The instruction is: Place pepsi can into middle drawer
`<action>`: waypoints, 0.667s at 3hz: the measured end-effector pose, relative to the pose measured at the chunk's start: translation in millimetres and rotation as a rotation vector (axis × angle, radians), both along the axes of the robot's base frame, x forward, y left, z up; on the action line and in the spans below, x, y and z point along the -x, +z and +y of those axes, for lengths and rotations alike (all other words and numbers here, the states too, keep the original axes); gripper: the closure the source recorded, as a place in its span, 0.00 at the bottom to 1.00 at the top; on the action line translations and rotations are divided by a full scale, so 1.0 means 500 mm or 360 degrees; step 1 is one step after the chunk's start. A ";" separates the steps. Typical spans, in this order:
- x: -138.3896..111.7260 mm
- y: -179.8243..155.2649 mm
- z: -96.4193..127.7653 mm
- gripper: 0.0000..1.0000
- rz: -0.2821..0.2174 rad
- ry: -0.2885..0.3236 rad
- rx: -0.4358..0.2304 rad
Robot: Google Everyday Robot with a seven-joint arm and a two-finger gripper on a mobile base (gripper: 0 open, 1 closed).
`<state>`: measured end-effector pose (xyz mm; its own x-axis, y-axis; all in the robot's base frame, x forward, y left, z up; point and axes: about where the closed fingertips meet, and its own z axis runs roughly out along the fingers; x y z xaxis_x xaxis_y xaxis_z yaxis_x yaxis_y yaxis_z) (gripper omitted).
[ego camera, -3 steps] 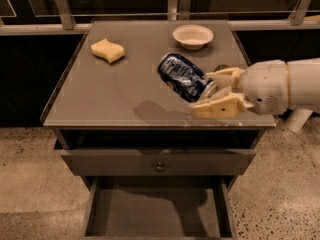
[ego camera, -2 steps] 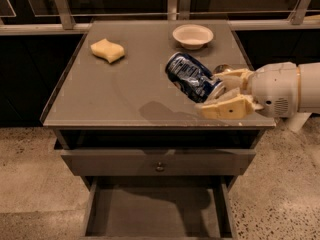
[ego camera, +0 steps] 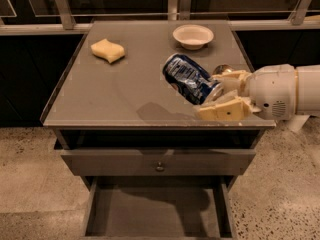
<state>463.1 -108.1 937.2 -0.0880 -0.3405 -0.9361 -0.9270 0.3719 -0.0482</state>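
Currently the gripper point(ego camera: 220, 95) is clamping the tilted can point(ego camera: 187, 76) above the near right of the cabinet top point(ego camera: 120, 91); clearing the near edge before lowering into the open drawer point(ego camera: 150, 214) is looking wisest.

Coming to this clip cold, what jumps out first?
The gripper, at the right, holds the dark blue pepsi can tilted above the front right of the cabinet top. Below, the middle drawer stands pulled open. A yellow sponge and a white bowl sit toward the back of the top.
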 end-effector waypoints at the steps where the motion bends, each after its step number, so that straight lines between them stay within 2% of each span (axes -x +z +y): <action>1: 0.041 -0.043 -0.002 1.00 -0.0008 -0.0045 -0.0055; 2: 0.109 -0.140 -0.020 1.00 0.0026 -0.0151 -0.0175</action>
<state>408.8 -118.0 867.3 -0.1304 -0.2252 -0.9656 -0.8877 0.4602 0.0125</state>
